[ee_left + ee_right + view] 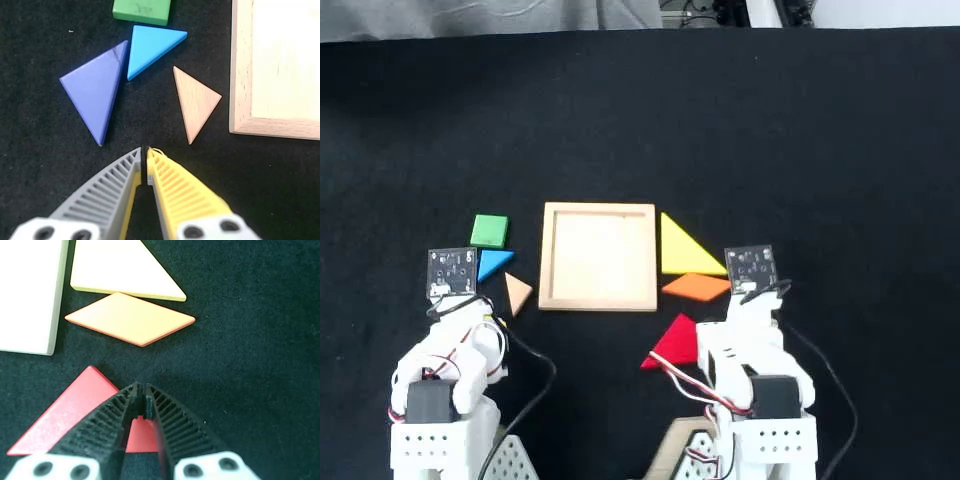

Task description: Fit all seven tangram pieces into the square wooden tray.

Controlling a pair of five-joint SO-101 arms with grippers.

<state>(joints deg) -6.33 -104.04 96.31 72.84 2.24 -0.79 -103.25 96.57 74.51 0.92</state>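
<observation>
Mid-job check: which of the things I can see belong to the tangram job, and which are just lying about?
Job: wooden tray; green square; light blue triangle; dark blue triangle; tan triangle; yellow triangle; orange parallelogram; red triangle.

Lying about: grey cloth along the far edge; dark gear beside it.

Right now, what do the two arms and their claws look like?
Both the left arm and right arm are white, with black motors, red and white wires and a black cable. The left claw pairs a grey ribbed finger with a yellow one; the right claw has two black ones.
</observation>
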